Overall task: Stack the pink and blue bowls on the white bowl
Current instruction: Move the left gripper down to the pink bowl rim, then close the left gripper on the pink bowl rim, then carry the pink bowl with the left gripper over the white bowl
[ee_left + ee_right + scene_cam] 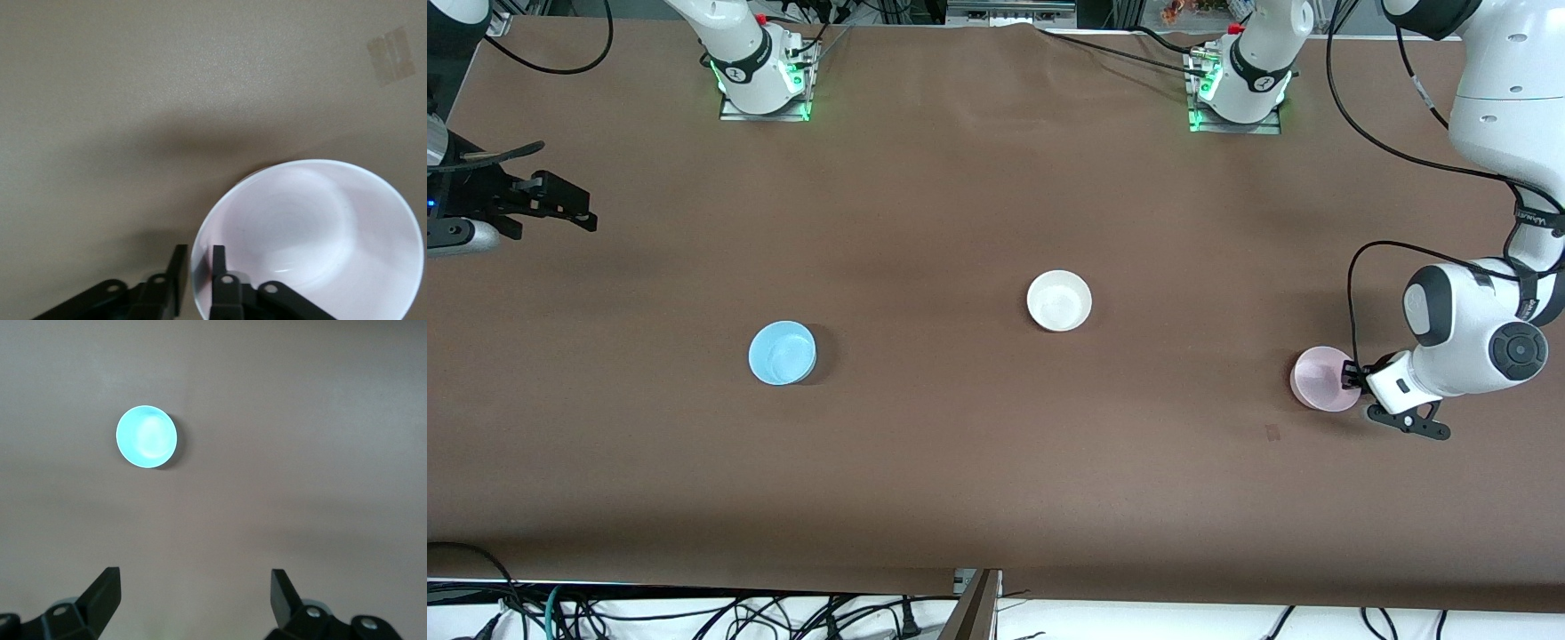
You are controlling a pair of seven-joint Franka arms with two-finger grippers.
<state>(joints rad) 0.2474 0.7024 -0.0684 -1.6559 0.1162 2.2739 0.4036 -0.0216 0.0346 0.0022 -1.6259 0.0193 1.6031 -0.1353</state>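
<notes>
The pale pink bowl (1320,378) sits on the table at the left arm's end. My left gripper (1352,378) is down at its rim, one finger inside and one outside, closing on the wall; in the left wrist view the gripper (198,250) straddles the pink bowl's rim. The white bowl (1059,300) stands mid-table. The sky blue bowl (782,353) stands toward the right arm's end, a little nearer the front camera than the white one. My right gripper (569,206) waits open and empty, high at the right arm's end; its wrist view shows the gripper (195,577) and the blue bowl (147,435) far off.
The brown table cover (960,462) carries a small tape mark (1272,432) near the pink bowl, also in the left wrist view (391,56). Cables hang along the table's front edge (783,613). The arm bases stand at the back.
</notes>
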